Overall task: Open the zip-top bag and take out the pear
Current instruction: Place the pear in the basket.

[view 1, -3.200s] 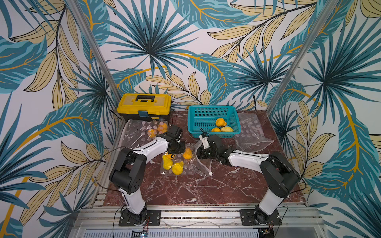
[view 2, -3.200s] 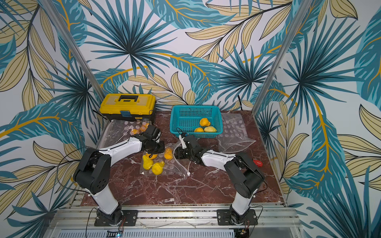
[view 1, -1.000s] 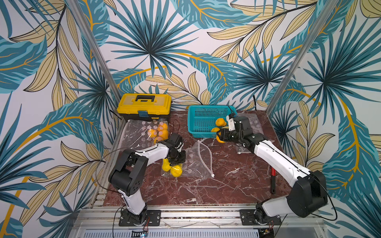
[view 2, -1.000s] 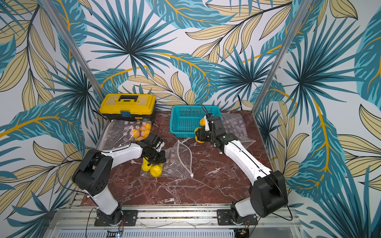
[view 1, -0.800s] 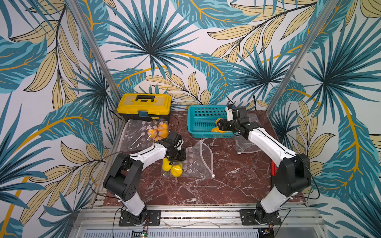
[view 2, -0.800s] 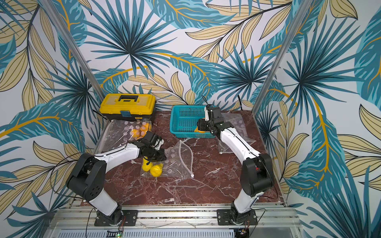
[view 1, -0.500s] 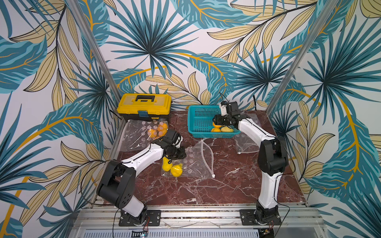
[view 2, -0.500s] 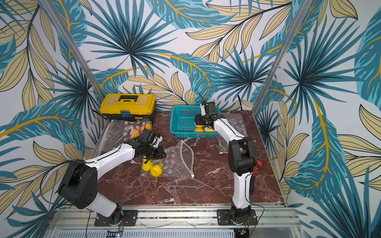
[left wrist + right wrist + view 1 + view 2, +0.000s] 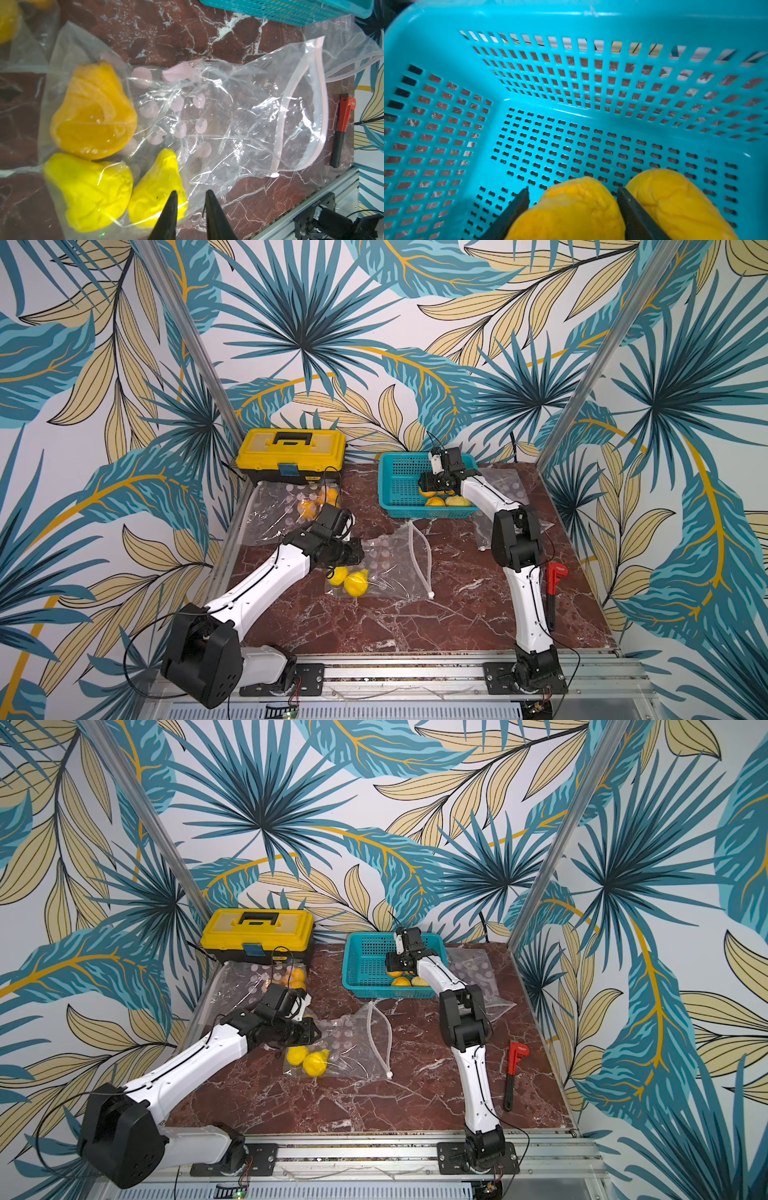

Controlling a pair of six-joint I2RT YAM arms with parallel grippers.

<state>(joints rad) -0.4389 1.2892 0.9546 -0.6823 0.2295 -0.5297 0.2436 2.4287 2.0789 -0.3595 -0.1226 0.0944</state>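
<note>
Back left on the red-brown marble worktop point(image 9: 374, 626): yellow plastic toolbox point(image 9: 291, 452) w/ black handle, lid shut. In front of it, a clear plastic bag holding orange fruit point(image 9: 286, 510). The left gripper point(image 9: 191, 192) hangs low over the closed end of the clear zip-top bag point(image 9: 395, 568). Its jaws are a narrow gap apart, w/ nothing visibly pinched btwn them. Inside that end lie three pears point(image 9: 91, 187), one orange and two yellow, touching each other. Bag mouth faces right, zip strips point(image 9: 321, 99) parted in a loop. Further right, at the back: teal perforated plastic basket point(image 9: 399, 472). The right gripper point(image 9: 572, 190) is down inside it, jaws spread either side of an orange-yellow pear point(image 9: 571, 209). A sliver of teal shows btwn one jaw and the fruit, so no clamp. A second similar fruit point(image 9: 675, 203) lies just beside. Another clear bag point(image 9: 507, 481) lies flat right of the basket. Red pipe wrench point(image 9: 555, 585) nr the right edge.
</note>
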